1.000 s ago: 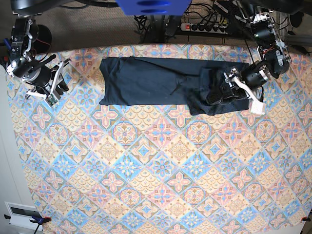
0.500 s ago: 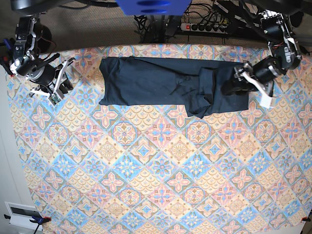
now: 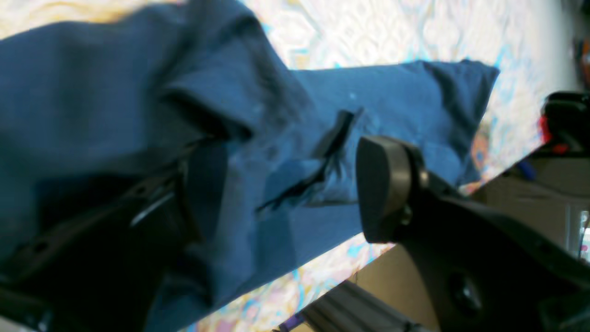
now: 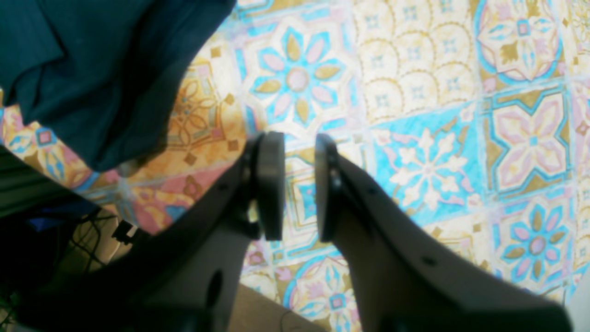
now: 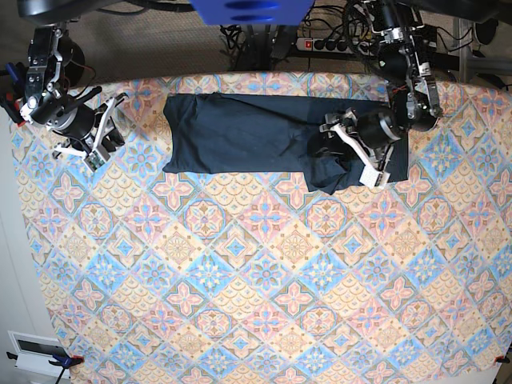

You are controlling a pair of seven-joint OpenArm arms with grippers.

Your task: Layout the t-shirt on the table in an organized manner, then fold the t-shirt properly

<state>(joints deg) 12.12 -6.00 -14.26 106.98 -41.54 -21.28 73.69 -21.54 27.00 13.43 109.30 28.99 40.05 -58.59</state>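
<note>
We find the t-shirt (image 5: pixel 256 136) lying along the far edge of the table (image 5: pixel 264 304), its long axis running left to right in the base view, folded into a narrow band. The end under the left arm is bunched and droops toward the near side. The left gripper (image 5: pixel 348 152) hovers over that rumpled end, jaws spread wide, nothing clamped between them. The right gripper (image 4: pixel 292 184) sits just off the shirt's other end over bare cloth, fingers parted by a narrow gap, empty.
</note>
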